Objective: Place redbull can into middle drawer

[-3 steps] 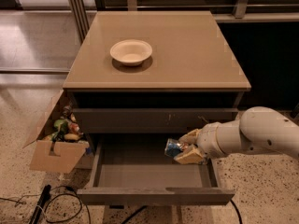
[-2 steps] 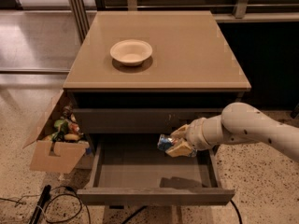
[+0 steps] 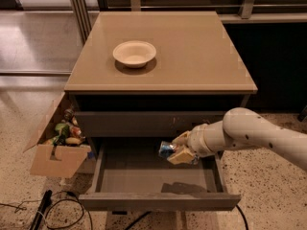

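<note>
— Redbull can [image 3: 167, 149]: where is it?
— In the air, tilted towards its side, clamped between the two tan fingers of the pincer [image 3: 175, 150]. It hangs over the right part of the open middle drawer [image 3: 139, 176]. Judging from the shadow on the floor beneath, it is above the flat floor and not touching it.
— So which step is this?
— The placing, I'd say. The can is already within the drawer's outline, just below the closed drawer front [image 3: 139, 123] above it.
— What does the next move call for?
— A short descent until the can meets the floor. Then the fingers part and the white arm [image 3: 259, 135] draws back out to the right without dragging the can along. Tilted as it is, the can may roll once let go, so a low release seems wise.
— Anything else about?
— A cream bowl [image 3: 135, 53] sits on top of the desk [image 3: 201, 56], well apart from the work. A cardboard box [image 3: 55, 159] of odds and ends stands on the ground just beside the desk.
</note>
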You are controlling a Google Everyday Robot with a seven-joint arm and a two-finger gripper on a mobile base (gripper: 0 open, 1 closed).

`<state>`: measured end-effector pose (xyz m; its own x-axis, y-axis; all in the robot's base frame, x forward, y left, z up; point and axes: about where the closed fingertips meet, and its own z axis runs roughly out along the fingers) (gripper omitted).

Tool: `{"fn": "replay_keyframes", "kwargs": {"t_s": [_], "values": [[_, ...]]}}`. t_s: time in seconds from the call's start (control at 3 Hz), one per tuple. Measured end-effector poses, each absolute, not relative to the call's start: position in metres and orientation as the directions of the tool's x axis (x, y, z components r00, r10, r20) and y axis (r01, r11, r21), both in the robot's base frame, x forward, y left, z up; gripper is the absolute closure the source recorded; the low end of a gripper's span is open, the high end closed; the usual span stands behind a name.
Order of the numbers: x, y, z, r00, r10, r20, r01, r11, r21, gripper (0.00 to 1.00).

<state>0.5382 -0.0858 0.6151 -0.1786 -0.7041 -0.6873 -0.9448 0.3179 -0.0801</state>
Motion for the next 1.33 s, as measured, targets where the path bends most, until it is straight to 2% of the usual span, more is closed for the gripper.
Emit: {"fn": "replay_keyframes", "kwargs": {"t_s": [0.67,1.33], "values": [[0.502,-0.055,0.504,-0.308,-0.701,-0.644,-0.940,0.328,0.094,1.00],[0.516,-0.027,0.446,-0.319,-0.717,-0.620,-0.939,0.327,0.106,1.00]]}}
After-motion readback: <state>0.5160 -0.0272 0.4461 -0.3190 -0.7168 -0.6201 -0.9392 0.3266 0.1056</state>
